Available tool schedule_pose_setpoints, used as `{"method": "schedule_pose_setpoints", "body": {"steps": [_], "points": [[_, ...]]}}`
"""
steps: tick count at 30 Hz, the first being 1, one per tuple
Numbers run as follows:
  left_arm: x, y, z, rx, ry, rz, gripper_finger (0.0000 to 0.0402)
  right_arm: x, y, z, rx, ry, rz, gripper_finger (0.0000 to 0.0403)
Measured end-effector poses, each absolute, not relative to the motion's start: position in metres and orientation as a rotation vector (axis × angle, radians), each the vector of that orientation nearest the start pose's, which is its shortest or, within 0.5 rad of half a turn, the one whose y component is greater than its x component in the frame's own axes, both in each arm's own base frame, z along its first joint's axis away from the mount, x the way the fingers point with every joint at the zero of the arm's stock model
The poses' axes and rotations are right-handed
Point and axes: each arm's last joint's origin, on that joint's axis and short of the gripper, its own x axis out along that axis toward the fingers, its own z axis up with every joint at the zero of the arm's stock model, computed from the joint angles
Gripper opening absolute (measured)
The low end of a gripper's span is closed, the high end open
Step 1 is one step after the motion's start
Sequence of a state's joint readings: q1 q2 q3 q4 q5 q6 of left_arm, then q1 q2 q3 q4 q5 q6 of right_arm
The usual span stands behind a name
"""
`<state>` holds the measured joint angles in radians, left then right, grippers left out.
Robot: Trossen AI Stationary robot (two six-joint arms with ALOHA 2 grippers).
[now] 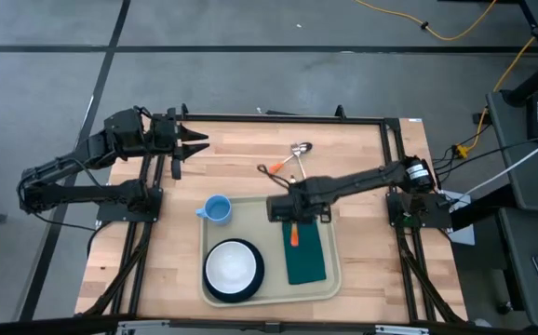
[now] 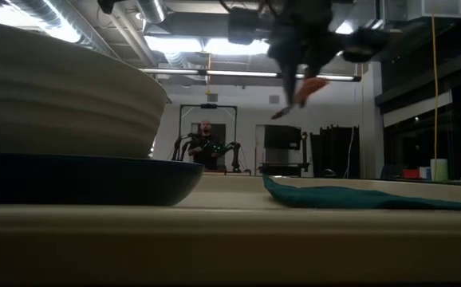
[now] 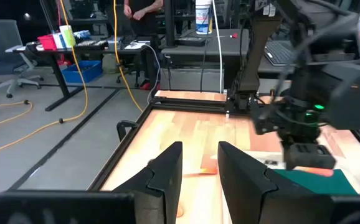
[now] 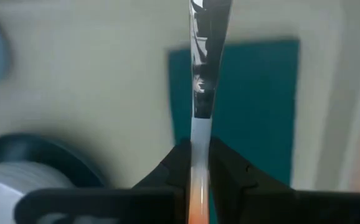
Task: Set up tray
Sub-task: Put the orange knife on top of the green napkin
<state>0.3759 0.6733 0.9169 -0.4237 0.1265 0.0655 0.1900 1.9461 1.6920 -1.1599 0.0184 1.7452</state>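
The beige tray (image 1: 329, 212) lies on the table's near middle. On it are a dark plate (image 1: 211, 284) carrying a white bowl (image 1: 233, 264), and a dark green napkin (image 1: 308, 261). A blue cup (image 1: 217, 209) stands at the tray's far left corner. My right gripper (image 1: 292, 221) hovers over the napkin's far left edge, shut on an orange-handled utensil (image 1: 293, 234). My left gripper (image 1: 197, 144) waits open at the table's far left. In the low view the utensil (image 2: 304, 92) hangs clear above the napkin (image 2: 358, 195). My right gripper pinches the utensil between its two fingers (image 4: 180, 165) where the orange handle (image 4: 195, 208) meets the silvery metal part (image 4: 202, 106). It comes from above, pointing down. The utensil is lifted clear of the tray and tilted, its metal end past the napkin's far edge.
A spoon (image 1: 301, 149) and another utensil (image 1: 274, 167) lie on the bare wood beyond the tray. A black frame (image 1: 390, 140) edges the table. In the room behind the table a person (image 2: 206, 139) shows in the low view.
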Motion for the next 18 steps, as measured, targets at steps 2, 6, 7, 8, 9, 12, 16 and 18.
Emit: {"method": "schedule_pose_setpoints", "body": {"steps": [2,6,7,8,9,12,16,18], "points": [[0.123,0.044,0.369,0.022,0.178,0.243,0.0097,0.372,0.085,0.25,1.274,1.148,-1.081,0.0041],[0.119,0.043,0.37,0.025,0.165,0.244,0.0097,0.362,0.109,0.249,1.248,1.242,-1.065,0.0041],[0.119,0.043,0.37,0.025,0.162,0.244,0.0097,0.359,0.114,0.249,1.249,1.255,-1.074,0.0041],[0.119,0.043,0.371,0.026,0.161,0.243,0.0097,0.357,0.118,0.249,1.251,1.266,-1.085,0.0041],[0.119,0.043,0.371,0.026,0.162,0.243,0.0097,0.354,0.123,0.249,1.241,1.278,-1.086,0.0041],[0.119,0.043,0.371,0.025,0.162,0.243,0.0097,0.347,0.135,0.247,1.235,1.297,-1.113,0.0041],[0.119,0.043,0.371,0.019,0.161,0.242,0.0097,0.342,0.145,0.232,1.249,1.331,-1.122,0.0042],[0.119,0.043,0.371,0.018,0.161,0.242,0.0097,0.343,0.148,0.223,1.28,1.333,-1.081,0.0042]]}}
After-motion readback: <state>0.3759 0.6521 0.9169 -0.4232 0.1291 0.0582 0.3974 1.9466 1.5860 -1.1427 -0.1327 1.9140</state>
